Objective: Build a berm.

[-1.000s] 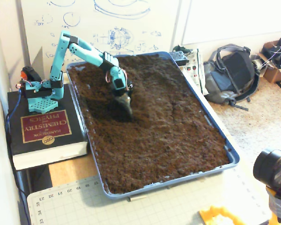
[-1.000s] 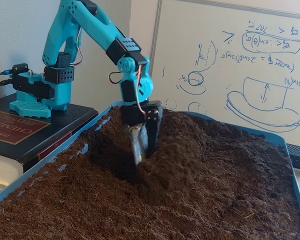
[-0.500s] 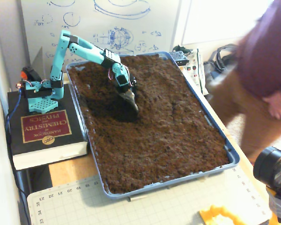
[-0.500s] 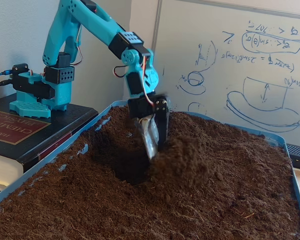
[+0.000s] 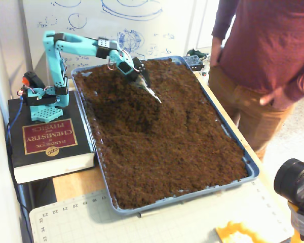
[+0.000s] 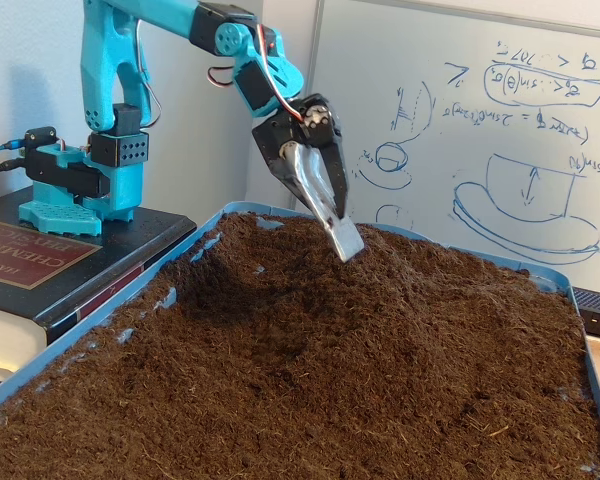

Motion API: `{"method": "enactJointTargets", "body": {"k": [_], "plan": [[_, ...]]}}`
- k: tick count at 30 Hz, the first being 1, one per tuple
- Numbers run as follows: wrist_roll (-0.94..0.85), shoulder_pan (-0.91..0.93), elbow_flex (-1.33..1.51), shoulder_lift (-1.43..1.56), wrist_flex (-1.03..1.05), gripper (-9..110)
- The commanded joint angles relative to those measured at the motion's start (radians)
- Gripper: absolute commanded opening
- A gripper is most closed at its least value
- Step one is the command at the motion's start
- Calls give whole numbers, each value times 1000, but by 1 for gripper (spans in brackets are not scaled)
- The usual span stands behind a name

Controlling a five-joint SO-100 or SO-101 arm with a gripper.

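A blue tray [image 5: 251, 169] is filled with loose dark brown soil. Toward its far end the soil rises into a rounded hump, the berm [image 5: 168, 93], with a steep shaded side dropping into a hollow [image 5: 122, 109] on its left. The berm also shows in the other fixed view [image 6: 410, 270]. My gripper [image 5: 153, 94] on the turquoise arm [image 5: 78, 44] carries a narrow shiny metal blade pointing down. The blade tip [image 6: 347, 245] is at the crest of the berm, just touching or barely above the soil. No separate fingers show, so I cannot tell whether the jaws are open or shut.
The arm's base [image 5: 43, 104] stands on a thick black book [image 5: 48, 144] left of the tray. A person in a maroon top [image 5: 266, 45] stands at the right. A whiteboard [image 6: 480, 130] is behind. A camera [image 5: 296, 185] and a cutting mat [image 5: 157, 223] are in front.
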Motion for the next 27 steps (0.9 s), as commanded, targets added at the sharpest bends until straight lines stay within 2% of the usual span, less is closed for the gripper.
{"method": "enactJointTargets", "body": {"k": [1, 8, 14, 20, 27], "plan": [[60, -6, 74, 238, -17, 0], [40, 25, 476, 423, 86, 0], [-216, 150, 637, 413, 132, 0], [-434, 224, 624, 175, 120, 0], [-446, 230, 474, -198, 118, 1]]}}
